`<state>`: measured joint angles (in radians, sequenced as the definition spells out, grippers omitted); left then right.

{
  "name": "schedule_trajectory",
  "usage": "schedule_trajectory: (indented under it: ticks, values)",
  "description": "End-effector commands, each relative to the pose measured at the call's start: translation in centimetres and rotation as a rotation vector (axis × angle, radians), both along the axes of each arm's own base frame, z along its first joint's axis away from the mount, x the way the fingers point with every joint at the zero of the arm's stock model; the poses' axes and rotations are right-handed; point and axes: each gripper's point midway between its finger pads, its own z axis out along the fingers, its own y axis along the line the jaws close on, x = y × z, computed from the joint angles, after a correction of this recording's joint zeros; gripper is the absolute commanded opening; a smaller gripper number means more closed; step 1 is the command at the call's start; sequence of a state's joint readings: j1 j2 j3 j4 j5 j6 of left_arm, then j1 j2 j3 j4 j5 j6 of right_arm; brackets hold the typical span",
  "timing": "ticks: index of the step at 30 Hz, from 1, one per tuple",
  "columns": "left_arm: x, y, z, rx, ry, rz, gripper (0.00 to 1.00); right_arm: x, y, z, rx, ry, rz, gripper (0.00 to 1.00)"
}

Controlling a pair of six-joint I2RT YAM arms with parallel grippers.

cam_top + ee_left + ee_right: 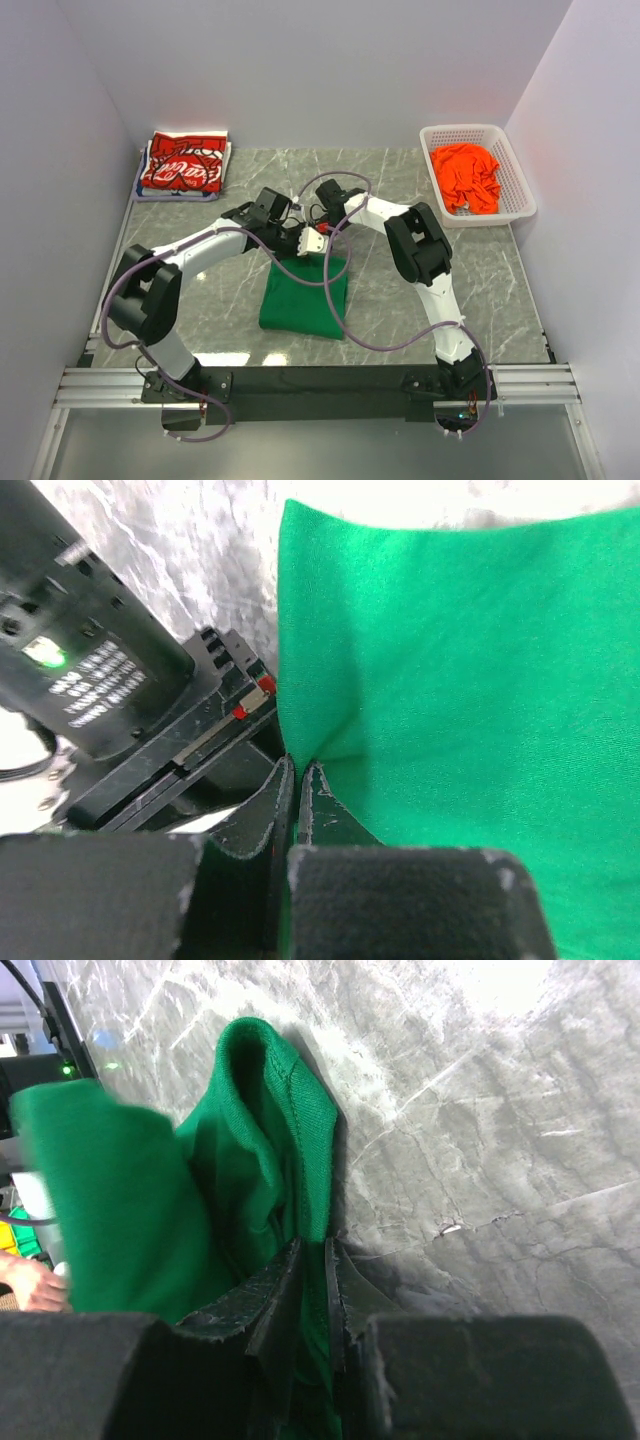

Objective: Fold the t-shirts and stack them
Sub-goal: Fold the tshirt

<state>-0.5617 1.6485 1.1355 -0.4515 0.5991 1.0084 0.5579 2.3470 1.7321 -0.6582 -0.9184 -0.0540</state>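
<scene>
Top external shows red t-shirt (183, 168) folded, orange t-shirt (467, 176) crumpled in basket (462, 129), left gripper (297, 771) and right gripper (313, 1252) both clamping the half-folded green t-shirt (305, 297)

Bright green soft cotton t-shirt (305, 295): plain, no print. Red folded cotton t-shirt (183, 170): white lettering. Orange crumpled cotton t-shirt (466, 178): plain. White rectangular plastic mesh basket (460, 130): open lattice pattern. Grey marbled table top (500, 280): pale veins. Thin cables (390, 349): purple.
</scene>
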Motion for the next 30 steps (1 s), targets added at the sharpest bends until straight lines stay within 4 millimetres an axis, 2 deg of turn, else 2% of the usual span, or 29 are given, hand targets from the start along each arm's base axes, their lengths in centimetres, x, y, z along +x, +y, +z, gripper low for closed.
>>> schedule_trajectory:
  ticks: [1,4,7,11,13,15,16,18,19,20,21,22,23,24,25,26,27,28,30]
  values:
    - [1.9,-0.5,-0.3,-0.021,-0.074,0.009,0.01,0.8,-0.8,-1.4,-0.058,-0.028,0.003,0.23]
    - [1.7,-0.4,-1.3,-0.015,-0.056,0.017,0.01,1.7,-1.0,-1.0,-0.073,-0.065,0.0,0.24]
    - [1.7,-0.1,-2.3,-0.001,-0.061,0.03,0.01,3.7,-1.6,-0.4,-0.108,-0.136,-0.03,0.29]
    - [2.1,0.2,-3.3,0.016,-0.059,0.051,0.01,7.5,-2.7,1.6,-0.145,-0.242,-0.1,0.37]
    - [2.6,-0.1,-3.4,0.009,-0.06,0.062,0.01,9.3,-3.6,2.9,-0.144,-0.278,-0.142,0.46]
    - [3.1,-0.4,-3.3,0.005,-0.055,0.069,0.01,10.9,-4.1,4.4,-0.148,-0.329,-0.174,0.51]
    - [3.3,-0.4,-3.8,0.01,-0.043,0.076,0.01,12.4,-4.9,5.6,-0.144,-0.36,-0.203,0.52]
    - [4.1,-0.4,-3.8,0.006,-0.028,0.091,0.01,13.7,-6.3,6.9,-0.161,-0.393,-0.242,0.53]
    - [4.2,-0.3,-4.7,0.021,-0.001,0.097,0.01,14.9,-7.5,8.0,-0.157,-0.413,-0.276,0.53]
    - [4.9,-0.5,-4.3,0.012,0.008,0.12,0.01,15.3,-8.3,9.3,-0.149,-0.432,-0.297,0.53]
    - [5.3,-0.4,-4.5,0.017,0.021,0.133,0.02,15.7,-9.1,10.1,-0.148,-0.442,-0.319,0.53]
    - [5.6,0.2,-5.3,0.027,0.055,0.153,0.07,16.1,-10.7,10.2,-0.154,-0.436,-0.351,0.53]
    - [6.4,0.1,-4.8,0.017,0.059,0.172,0.11,16.3,-11.4,12.0,-0.137,-0.465,-0.375,0.53]
    - [6.9,0.5,-4.6,0.014,0.067,0.194,0.16,16.3,-12.1,12.6,-0.131,-0.47,-0.388,0.53]
    - [7.3,0.7,-4.4,0.01,0.074,0.21,0.26,15.8,-12.8,12.5,-0.132,-0.454,-0.396,0.52]
    - [7.8,0.7,-3.6,-0.007,0.085,0.239,0.29,15.8,-14.0,14.2,-0.119,-0.482,-0.421,0.52]
    - [8.6,1.2,-2.8,-0.026,0.09,0.272,0.32,15.5,-14.5,14.7,-0.115,-0.486,-0.431,0.5]
    - [9.2,1.2,-0.9,-0.072,0.108,0.319,0.37,14.5,-14.7,15.8,-0.095,-0.485,-0.429,0.48]
    - [10.2,2.7,1.2,-0.122,0.15,0.403,0.38,13.3,-14.9,16.8,-0.068,-0.479,-0.433,0.44]
